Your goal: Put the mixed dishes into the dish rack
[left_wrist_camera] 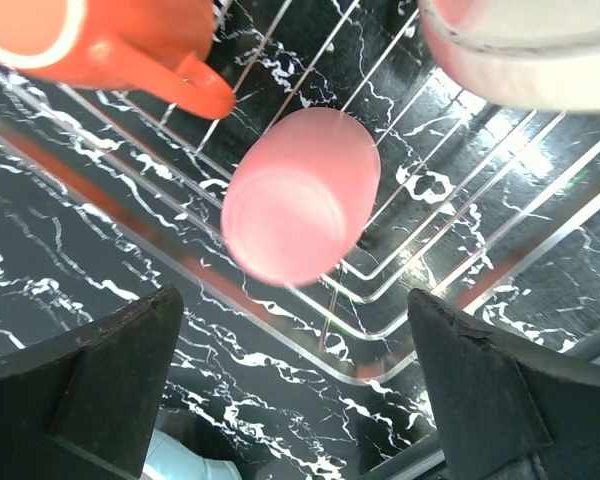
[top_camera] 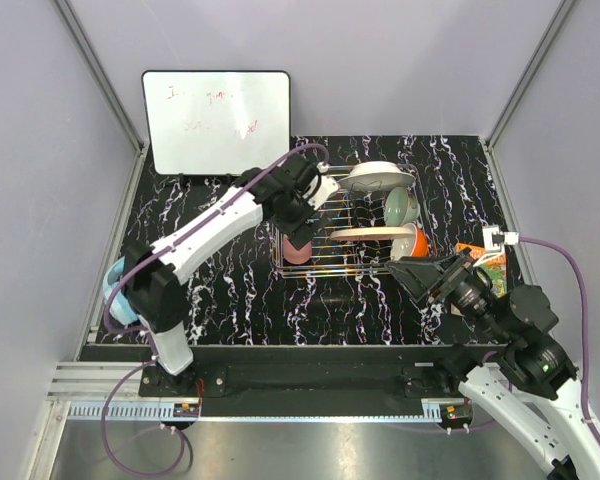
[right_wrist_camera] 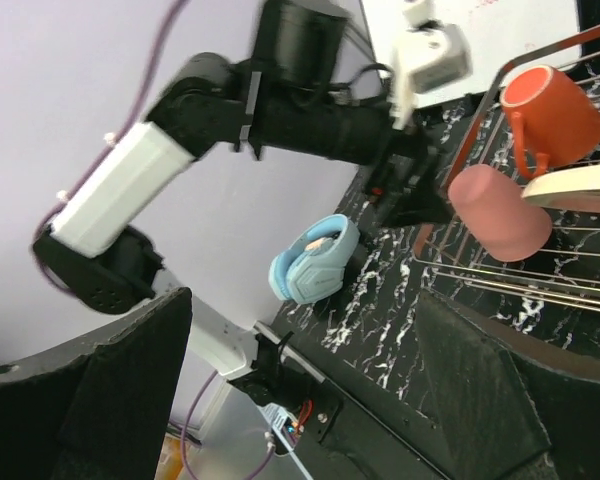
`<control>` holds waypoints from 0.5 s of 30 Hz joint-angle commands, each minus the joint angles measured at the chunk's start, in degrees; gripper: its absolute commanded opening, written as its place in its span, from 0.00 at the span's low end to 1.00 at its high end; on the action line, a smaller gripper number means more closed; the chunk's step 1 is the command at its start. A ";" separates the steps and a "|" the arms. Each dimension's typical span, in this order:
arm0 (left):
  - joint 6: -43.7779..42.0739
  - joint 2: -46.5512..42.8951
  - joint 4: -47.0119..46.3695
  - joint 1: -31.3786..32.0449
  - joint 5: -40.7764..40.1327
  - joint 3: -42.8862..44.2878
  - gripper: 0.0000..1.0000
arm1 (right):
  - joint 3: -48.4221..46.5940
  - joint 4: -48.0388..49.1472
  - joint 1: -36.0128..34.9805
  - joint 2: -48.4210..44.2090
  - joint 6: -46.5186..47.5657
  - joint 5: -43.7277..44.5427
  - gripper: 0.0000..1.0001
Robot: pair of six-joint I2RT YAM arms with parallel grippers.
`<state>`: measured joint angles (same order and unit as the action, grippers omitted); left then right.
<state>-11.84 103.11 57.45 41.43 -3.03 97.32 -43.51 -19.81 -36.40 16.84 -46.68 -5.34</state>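
Note:
The silver wire dish rack [top_camera: 332, 268] stands mid-table. In it are a pink cup [top_camera: 296, 250] mouth-down at the front left corner, a white fluted plate [top_camera: 377, 177], a mint-green bowl [top_camera: 400, 207], a pink-and-cream plate [top_camera: 372, 233] and an orange mug [top_camera: 418, 243]. The white bowl is at the rack's front right. My left gripper [top_camera: 298, 226] is open and empty just above the pink cup [left_wrist_camera: 298, 195], with the mug [left_wrist_camera: 110, 40] beyond. My right gripper [top_camera: 420, 275] is open and empty by the rack's front right corner; its view shows the cup [right_wrist_camera: 500, 215] and the mug [right_wrist_camera: 550, 110].
Blue headphones [top_camera: 115, 290] lie at the left edge behind the left arm and also show in the right wrist view [right_wrist_camera: 315, 262]. A whiteboard [top_camera: 217, 120] leans on the back wall. An orange book [top_camera: 483, 262] lies right of the rack.

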 commanded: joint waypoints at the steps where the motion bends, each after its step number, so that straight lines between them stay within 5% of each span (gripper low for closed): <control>1: 1.11 -9.04 0.55 0.23 0.04 0.33 0.99 | -4.55 -5.81 0.02 4.77 4.12 3.49 1.00; 7: 0.76 -22.91 -0.40 -1.70 -1.20 -2.55 0.99 | -19.13 -25.59 0.10 22.43 13.61 17.55 1.00; 15: -4.59 -48.84 -8.75 -13.92 4.17 -21.80 0.99 | -22.68 -25.36 0.10 26.84 17.49 20.81 1.00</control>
<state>-12.45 63.90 53.04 30.70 -1.83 82.67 -63.53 -43.59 -36.42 45.06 -32.95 11.60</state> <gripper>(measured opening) 0.987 0.993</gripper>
